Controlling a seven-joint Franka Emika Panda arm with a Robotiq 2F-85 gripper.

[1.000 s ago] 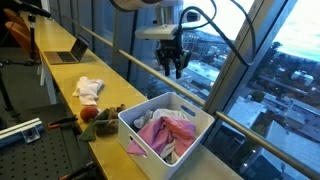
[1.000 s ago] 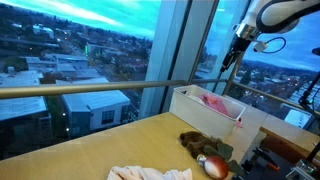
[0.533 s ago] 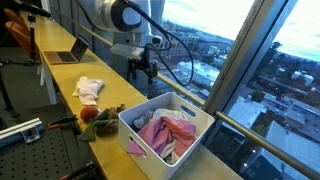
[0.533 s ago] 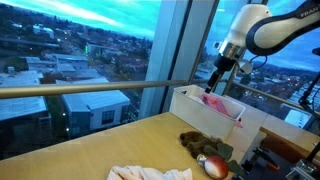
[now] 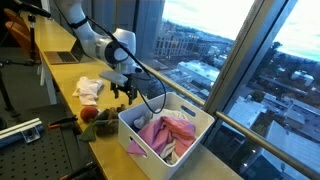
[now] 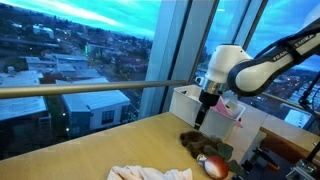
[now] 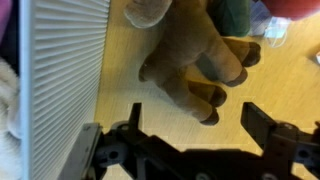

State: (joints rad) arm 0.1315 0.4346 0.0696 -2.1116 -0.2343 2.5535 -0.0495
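Note:
A brown plush toy (image 7: pixel 185 60) lies on the wooden tabletop (image 7: pixel 130 50) beside the white bin (image 7: pixel 65 80). In the wrist view my gripper (image 7: pixel 198 125) hangs just above the toy's legs, open, one finger on each side, nothing held. In both exterior views the gripper (image 5: pixel 122 94) (image 6: pixel 200 119) hovers low over the plush pile (image 5: pixel 103 117) (image 6: pixel 202 143), right next to the bin (image 5: pixel 130 128) (image 6: pixel 183 100). The bin holds pink cloths (image 5: pixel 165 130).
A red ball (image 6: pixel 212 165) and a green soft item (image 7: pixel 235 15) lie against the brown toy. A white cloth (image 5: pixel 88 88) (image 6: pixel 150 173) sits further along the table, and a laptop (image 5: pixel 68 55) beyond it. Window glass and a rail (image 6: pixel 90 90) run along the table's far edge.
The arm has swung down from high above the bin to just over the plush toy on the table. The jaws went from partly closed to wide open.

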